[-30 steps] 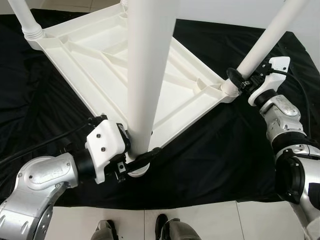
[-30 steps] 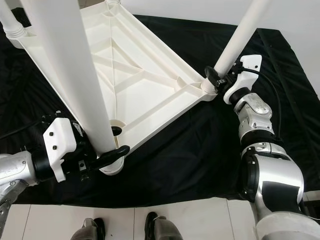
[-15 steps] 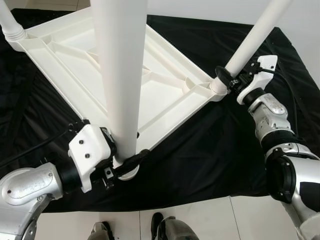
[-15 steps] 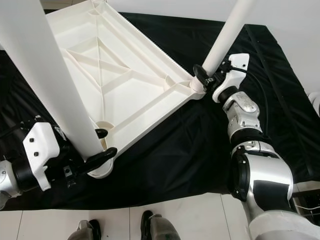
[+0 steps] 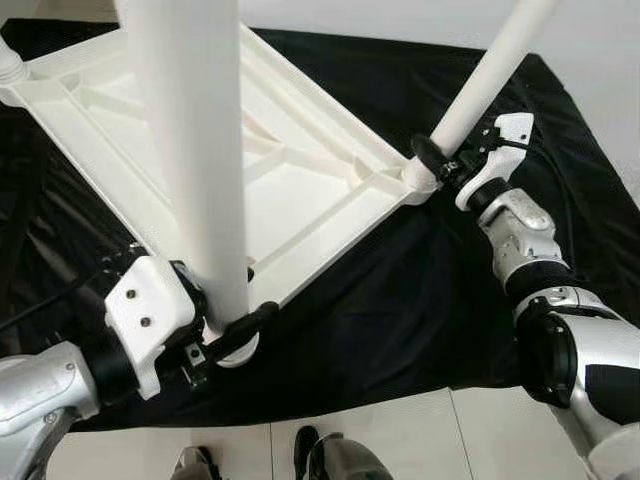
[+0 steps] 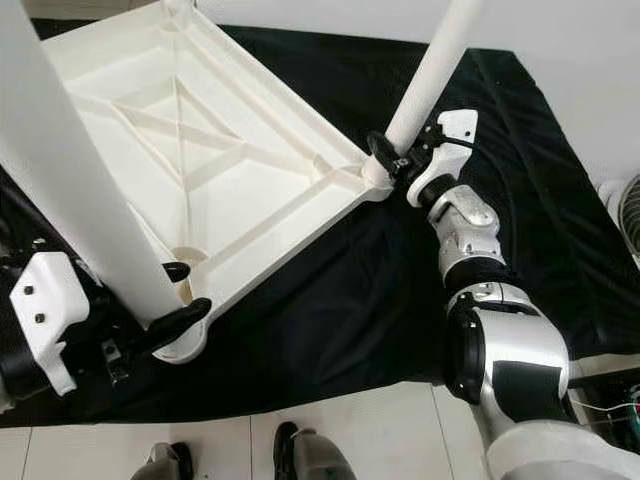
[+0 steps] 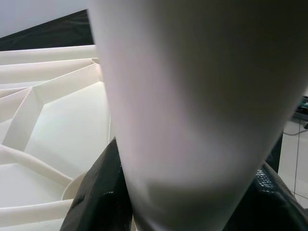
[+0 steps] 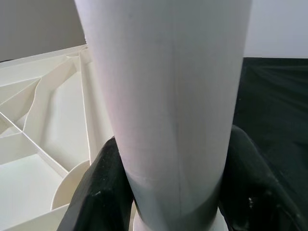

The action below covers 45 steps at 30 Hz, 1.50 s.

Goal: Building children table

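Observation:
A white plastic tabletop lies upside down on a black cloth, its ribbed underside facing up. White legs stand in its corner sockets. My left gripper is shut on the base of the near leg at the front corner; its black fingers wrap both sides of the tube. At the right corner my right gripper is shut on the base of the right leg, with a finger on each side. A third leg's ringed base stands at the far left corner.
The black cloth covers the table under the tabletop and ends above white tiles near my feet. A white wall runs along the far right. A white fan-like object sits at the right edge.
The whole picture has slid left and the tabletop looks about as near as before, so the camera has moved. Both grippers keep the same hold on their legs.

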Motion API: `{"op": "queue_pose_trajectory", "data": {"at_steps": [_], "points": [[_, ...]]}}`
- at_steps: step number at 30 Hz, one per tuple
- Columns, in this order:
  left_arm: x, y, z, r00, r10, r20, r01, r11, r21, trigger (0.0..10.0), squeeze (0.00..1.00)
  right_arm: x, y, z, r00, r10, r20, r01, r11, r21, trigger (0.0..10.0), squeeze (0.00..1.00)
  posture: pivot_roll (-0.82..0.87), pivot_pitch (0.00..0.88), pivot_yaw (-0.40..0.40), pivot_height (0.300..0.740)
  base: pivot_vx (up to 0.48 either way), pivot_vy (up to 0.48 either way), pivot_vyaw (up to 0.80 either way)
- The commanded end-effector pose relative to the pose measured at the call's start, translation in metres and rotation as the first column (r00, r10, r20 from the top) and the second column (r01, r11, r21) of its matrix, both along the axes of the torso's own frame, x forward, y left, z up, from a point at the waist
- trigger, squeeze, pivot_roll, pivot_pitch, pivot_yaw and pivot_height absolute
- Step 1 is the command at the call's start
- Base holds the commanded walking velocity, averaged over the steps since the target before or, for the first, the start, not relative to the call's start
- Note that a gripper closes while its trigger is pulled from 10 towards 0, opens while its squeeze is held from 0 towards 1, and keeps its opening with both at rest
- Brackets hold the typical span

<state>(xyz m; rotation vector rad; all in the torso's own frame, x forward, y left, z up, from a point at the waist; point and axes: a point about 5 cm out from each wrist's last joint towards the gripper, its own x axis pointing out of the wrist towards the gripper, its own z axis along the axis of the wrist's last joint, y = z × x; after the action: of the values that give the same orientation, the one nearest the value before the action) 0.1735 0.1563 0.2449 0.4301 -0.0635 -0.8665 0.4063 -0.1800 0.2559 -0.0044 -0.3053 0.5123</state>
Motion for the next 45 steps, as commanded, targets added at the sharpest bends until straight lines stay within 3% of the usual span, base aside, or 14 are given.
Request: {"op": "queue_pose_trajectory", "data": {"at_steps": [1, 15, 22, 28, 30, 35, 40, 45], "points": [[0.015, 0.008, -0.033, 0.955, 0.223, -0.194, -0.229, 0.973, -0.011, 0.0, 0.00, -0.011, 0.070, -0.038, 0.907, 0.398, -0.135, -0.409, 0.910, -0.067, 0.0, 0.00, 0.24, 0.271, -0.153, 0.740, 0.000, 0.000, 0.00], [0.004, 0.007, -0.034, 0.947, 0.236, -0.218, -0.247, 0.969, -0.025, 0.0, 0.00, -0.015, 0.085, -0.045, 0.876, 0.457, -0.157, -0.471, 0.879, -0.070, 0.0, 0.00, 0.26, 0.265, -0.172, 0.740, 0.000, 0.000, 0.00], [0.000, 0.003, -0.034, 0.949, 0.219, -0.228, -0.236, 0.971, -0.049, 0.0, 0.00, -0.019, 0.084, -0.045, 0.847, 0.514, -0.138, -0.526, 0.847, -0.074, 0.0, 0.00, 0.26, 0.251, -0.179, 0.740, 0.000, 0.000, 0.00], [0.001, 0.002, -0.032, 0.951, 0.220, -0.217, -0.237, 0.970, -0.054, 0.0, 0.00, -0.020, 0.077, -0.045, 0.844, 0.522, -0.123, -0.533, 0.842, -0.082, 0.0, 0.00, 0.25, 0.248, -0.182, 0.740, 0.000, 0.000, 0.00], [0.000, 0.001, -0.033, 0.951, 0.217, -0.220, -0.234, 0.971, -0.052, 0.0, 0.00, -0.023, 0.065, -0.045, 0.845, 0.524, -0.104, -0.533, 0.842, -0.087, 0.0, 0.00, 0.25, 0.246, -0.183, 0.740, 0.000, 0.000, 0.00], [-0.001, 0.001, -0.035, 0.950, 0.214, -0.225, -0.230, 0.972, -0.049, 0.0, 0.00, -0.025, 0.059, -0.047, 0.847, 0.522, -0.100, -0.530, 0.843, -0.093, 0.0, 0.00, 0.25, 0.246, -0.183, 0.740, 0.000, 0.000, 0.00], [-0.002, 0.001, -0.040, 0.947, 0.206, -0.246, -0.223, 0.974, -0.042, 0.0, 0.00, -0.036, 0.040, -0.062, 0.856, 0.506, -0.109, -0.516, 0.850, -0.105, 0.0, 0.00, 0.24, 0.247, -0.168, 0.740, 0.000, 0.000, 0.00], [-0.003, 0.001, -0.042, 0.946, 0.205, -0.252, -0.223, 0.974, -0.043, 0.0, 0.00, -0.041, 0.036, -0.065, 0.855, 0.507, -0.109, -0.517, 0.850, -0.102, 0.0, 0.00, 0.24, 0.248, -0.167, 0.740, 0.000, 0.000, 0.00]]}}
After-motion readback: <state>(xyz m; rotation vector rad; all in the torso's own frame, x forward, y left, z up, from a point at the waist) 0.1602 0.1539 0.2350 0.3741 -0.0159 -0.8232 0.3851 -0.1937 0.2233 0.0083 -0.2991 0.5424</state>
